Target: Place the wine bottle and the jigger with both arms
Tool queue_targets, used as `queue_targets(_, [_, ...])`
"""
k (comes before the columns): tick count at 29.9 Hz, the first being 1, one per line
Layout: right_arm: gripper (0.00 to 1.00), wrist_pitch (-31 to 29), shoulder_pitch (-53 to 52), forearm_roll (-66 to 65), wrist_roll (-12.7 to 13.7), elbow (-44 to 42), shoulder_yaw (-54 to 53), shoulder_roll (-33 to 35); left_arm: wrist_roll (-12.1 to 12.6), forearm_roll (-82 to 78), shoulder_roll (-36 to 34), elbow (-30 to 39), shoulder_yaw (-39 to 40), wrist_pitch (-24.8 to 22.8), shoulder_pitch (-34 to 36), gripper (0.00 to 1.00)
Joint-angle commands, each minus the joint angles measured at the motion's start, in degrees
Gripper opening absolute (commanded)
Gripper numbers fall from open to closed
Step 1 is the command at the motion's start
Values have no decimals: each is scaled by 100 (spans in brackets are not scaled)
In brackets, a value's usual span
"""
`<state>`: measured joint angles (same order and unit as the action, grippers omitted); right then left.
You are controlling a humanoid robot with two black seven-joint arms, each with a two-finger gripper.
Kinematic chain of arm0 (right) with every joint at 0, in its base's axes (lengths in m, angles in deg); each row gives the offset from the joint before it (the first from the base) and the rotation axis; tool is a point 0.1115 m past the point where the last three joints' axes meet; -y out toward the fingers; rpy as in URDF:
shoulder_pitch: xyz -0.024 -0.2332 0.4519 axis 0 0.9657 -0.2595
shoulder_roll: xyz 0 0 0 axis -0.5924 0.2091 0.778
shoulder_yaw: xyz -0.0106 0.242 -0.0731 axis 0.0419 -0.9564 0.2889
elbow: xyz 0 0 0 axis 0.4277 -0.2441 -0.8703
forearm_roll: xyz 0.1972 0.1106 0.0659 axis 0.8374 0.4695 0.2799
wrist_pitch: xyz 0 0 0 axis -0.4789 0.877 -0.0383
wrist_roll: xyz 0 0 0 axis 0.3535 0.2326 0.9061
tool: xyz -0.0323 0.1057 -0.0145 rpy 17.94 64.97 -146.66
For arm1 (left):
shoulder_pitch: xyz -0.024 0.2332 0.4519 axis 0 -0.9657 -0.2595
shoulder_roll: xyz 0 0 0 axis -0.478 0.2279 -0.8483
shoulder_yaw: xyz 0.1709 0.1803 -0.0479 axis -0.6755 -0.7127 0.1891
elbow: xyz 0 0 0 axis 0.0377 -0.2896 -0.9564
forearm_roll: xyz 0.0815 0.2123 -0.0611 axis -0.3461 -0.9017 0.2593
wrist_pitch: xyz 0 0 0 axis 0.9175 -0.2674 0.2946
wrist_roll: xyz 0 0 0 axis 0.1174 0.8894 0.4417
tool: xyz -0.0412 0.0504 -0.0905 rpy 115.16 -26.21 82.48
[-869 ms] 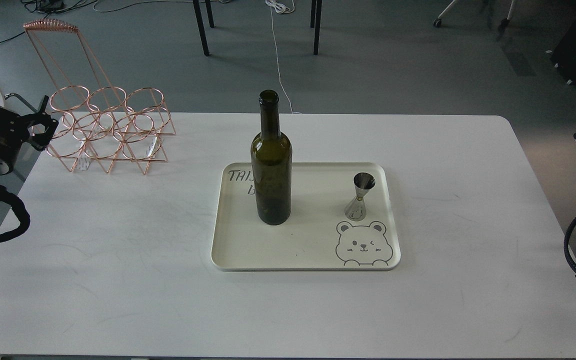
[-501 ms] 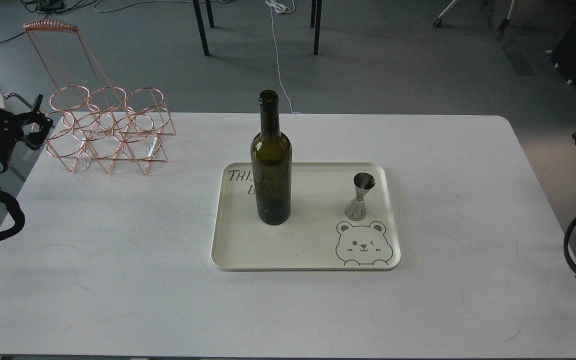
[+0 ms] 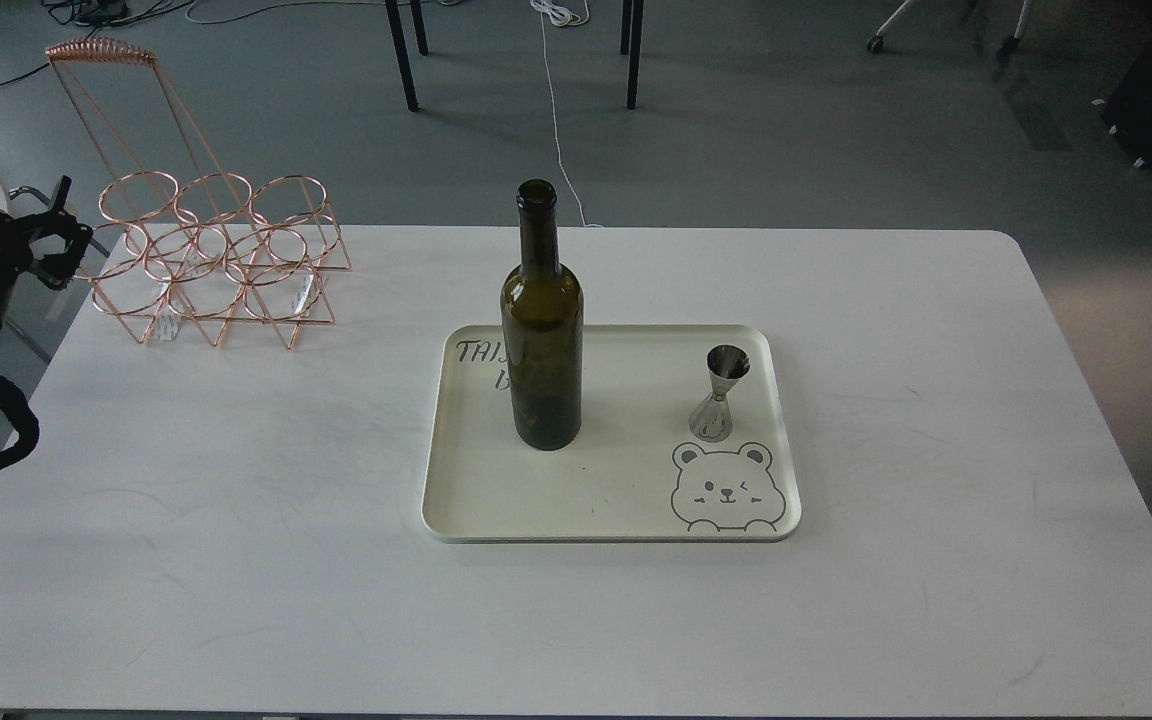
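The tray [image 3: 496,505] is my landmark, a cream rectangle lying near the middle of the white bench [image 3: 236,560]. Well apart from it, toward the bench's far left corner, stands a copper wire rack [image 3: 211,255] of open rings with a tall looped handle. Nothing lies on the bare top between the rack and the tray, nor to the tray's right. Beyond the bench's far edge, past the tray, dark furniture legs [image 3: 401,55] and a white cable [image 3: 558,110] sit on the grey floor.

Inside the tray, the wine bottle [image 3: 541,340] stands upright in the left half, hiding part of some printed lettering [image 3: 479,352]. The jigger [image 3: 720,394] stands upright in the right half, well apart from the bottle and just behind a printed bear face [image 3: 728,489] in the tray's near right corner.

My left pincer [image 3: 54,235] hangs off the bench's left edge, just left of the rack and far from the tray; it grips nothing and gapes wide. My right pincer just shows at the picture's right edge.
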<state>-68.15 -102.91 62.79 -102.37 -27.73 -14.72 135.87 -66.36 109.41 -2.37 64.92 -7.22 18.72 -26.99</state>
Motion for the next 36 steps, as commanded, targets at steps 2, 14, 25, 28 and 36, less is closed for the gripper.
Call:
queue_targets(2, [99, 1031, 125, -1434, -1, 1990, -1, 563, -12, 0, 0, -2, 0, 0, 0, 98])
queue_targets(14, [99, 1858, 678, -5617, -124, 3849, 7, 942, -12, 0, -26, -2, 0, 0, 8, 98])
queue_targets(25, [98, 3774, 1048, -8712, -247, 3533, 1140, -86, -12, -9, -44, -20, 0, 0, 26, 98])
queue_targets(28, [98, 4029, 1039, -9310, -247, 3077, 1220, -402, -21, -9, -52, -29, 0, 0, 17, 98])
queue_targets(36, [91, 4118, 1004, -9751, -238, 2136, 1282, -1501, -12, -9, -44, -81, -9, 0, 0, 98])
